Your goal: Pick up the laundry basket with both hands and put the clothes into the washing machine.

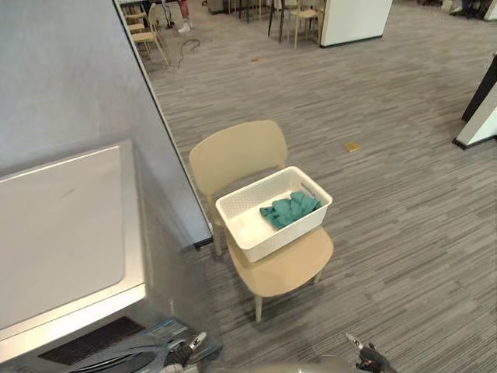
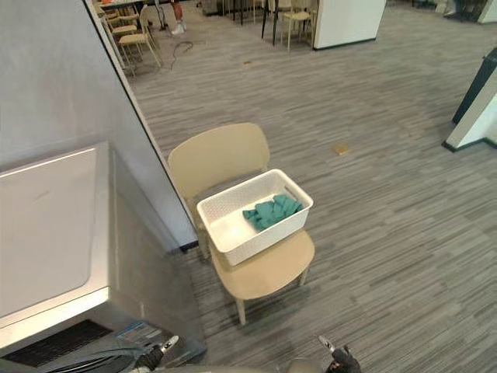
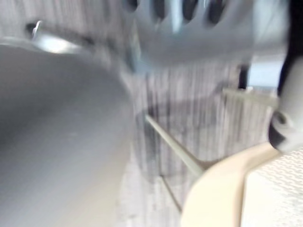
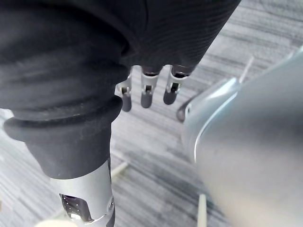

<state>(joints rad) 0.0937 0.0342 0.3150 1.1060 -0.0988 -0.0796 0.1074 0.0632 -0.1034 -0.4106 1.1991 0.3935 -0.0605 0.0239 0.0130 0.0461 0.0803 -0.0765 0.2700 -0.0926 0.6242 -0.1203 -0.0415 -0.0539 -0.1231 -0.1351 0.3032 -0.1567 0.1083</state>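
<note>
Basket: one white laundry basket (image 1: 291,233), centre frame, resting on the one beige chair (image 1: 237,151).
Clothes: one teal heap (image 1: 290,208) inside, toward its right end; I can't count the pieces.
Washer: one washing machine (image 1: 62,225), lower left.
Right hand (image 4: 146,94): fingers loose, holding nothing.
Left hand (image 3: 199,33): fingers open, holding nothing.
Risk: I'd expect an uneven two-hand lift to tip the basket and spill the clothes.

Open-plan office hall: grey striped carpet floor (image 1: 388,233), grey partition wall (image 1: 70,70) at left, beige chairs (image 1: 147,37) grouped far left, washing machine (image 1: 62,233) near left.
</note>
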